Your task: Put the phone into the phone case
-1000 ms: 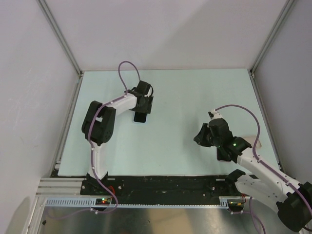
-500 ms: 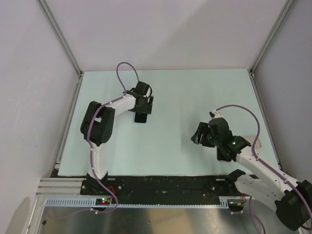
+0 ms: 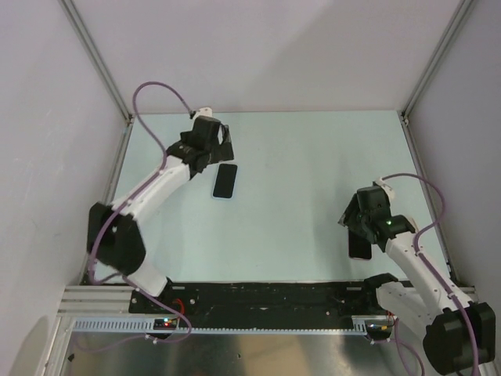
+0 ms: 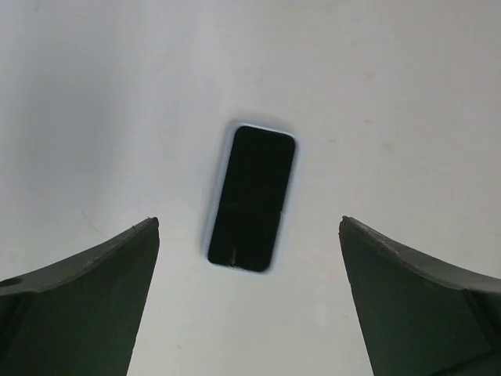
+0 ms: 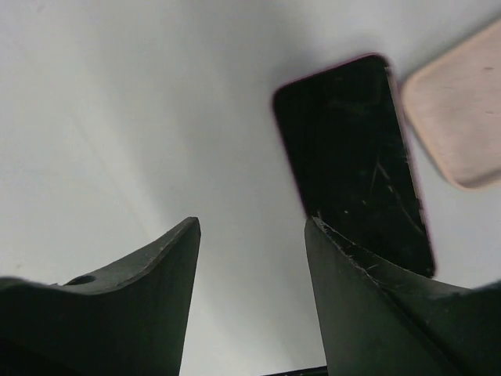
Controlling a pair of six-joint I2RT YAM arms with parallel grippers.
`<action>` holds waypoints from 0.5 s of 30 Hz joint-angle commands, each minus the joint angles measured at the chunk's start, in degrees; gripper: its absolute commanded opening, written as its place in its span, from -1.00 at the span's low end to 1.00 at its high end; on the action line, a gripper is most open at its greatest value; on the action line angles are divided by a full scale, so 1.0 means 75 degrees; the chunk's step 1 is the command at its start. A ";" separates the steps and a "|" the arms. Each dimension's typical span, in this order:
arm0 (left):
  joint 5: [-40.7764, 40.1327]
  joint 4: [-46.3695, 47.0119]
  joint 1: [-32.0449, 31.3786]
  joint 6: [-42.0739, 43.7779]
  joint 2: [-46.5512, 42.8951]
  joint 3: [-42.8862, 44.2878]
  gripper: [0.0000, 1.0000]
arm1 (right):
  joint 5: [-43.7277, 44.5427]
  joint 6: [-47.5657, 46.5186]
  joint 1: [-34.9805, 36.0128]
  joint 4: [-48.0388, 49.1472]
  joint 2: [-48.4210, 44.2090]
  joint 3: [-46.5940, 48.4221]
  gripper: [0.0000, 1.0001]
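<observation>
The phone (image 3: 225, 181) is a glossy black slab with a thin pale rim, lying flat on the pale table at the middle left. It also shows in the left wrist view (image 4: 252, 197). My left gripper (image 3: 211, 149) is open and empty, hovering just beyond the phone's far-left end. A wider black slab is lying flat at the near right, partly under my right arm, and it shows in the right wrist view (image 5: 348, 149). My right gripper (image 3: 358, 217) is open and empty above that slab's far end, its right finger (image 5: 368, 313) overlapping the slab's near part.
The phone case, a beige rounded flat piece (image 5: 458, 117), lies just right of the wider black slab. Metal frame posts (image 3: 102, 66) and white walls close in the table on the left, right and back. A black strip (image 3: 274, 294) runs along the near edge by the arm bases.
My left gripper has lifted off and drawn back to the far left, uncovering the phone, which stays put. My right gripper has moved right, over the wider black slab.
</observation>
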 commanded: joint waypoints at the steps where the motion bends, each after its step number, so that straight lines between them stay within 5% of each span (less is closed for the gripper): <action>1: 0.0161 0.0036 -0.0897 -0.1278 -0.1149 -0.0812 0.99 | 0.0545 0.0160 -0.0762 -0.0408 0.0105 0.0157 0.22; 8: 0.1019 0.0362 -0.2401 -0.1675 -0.1942 -0.1703 0.99 | 0.0841 0.1561 -0.2586 -0.0725 0.0118 0.0173 0.19; 15: 0.1424 0.0392 -0.2906 -0.1667 -0.2393 -0.2223 0.99 | 0.1827 0.2993 -0.4494 -0.1532 0.0152 0.0178 0.11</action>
